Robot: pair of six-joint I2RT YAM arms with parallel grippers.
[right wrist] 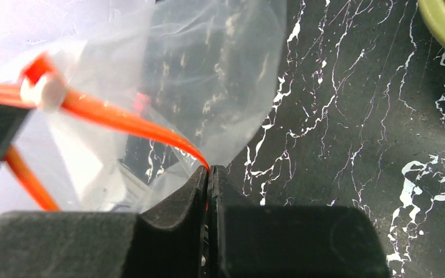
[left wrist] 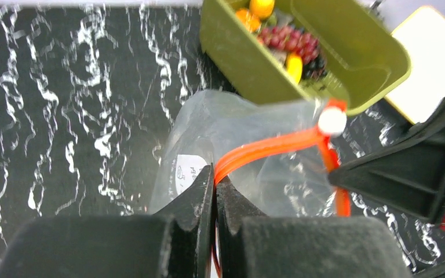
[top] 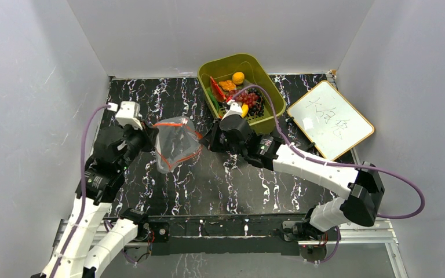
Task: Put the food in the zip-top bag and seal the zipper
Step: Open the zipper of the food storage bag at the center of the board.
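Overhead camera looks down; close wrist cameras face each other (sharing the bag (left wrist: 232,124)).

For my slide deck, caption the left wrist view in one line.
Left fingers shut on the orange zipper of the clear bag, food waiting in the green basket.

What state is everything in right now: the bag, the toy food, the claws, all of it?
left gripper: shut on the zipper.
right gripper: shut on the zipper.
zipper: unsealed, mouth spread open.
zip-top bag: empty, held by its mouth.
basket: upright, holding the food.
food: all in the basket.
whiteboard: propped at a slant, written on.
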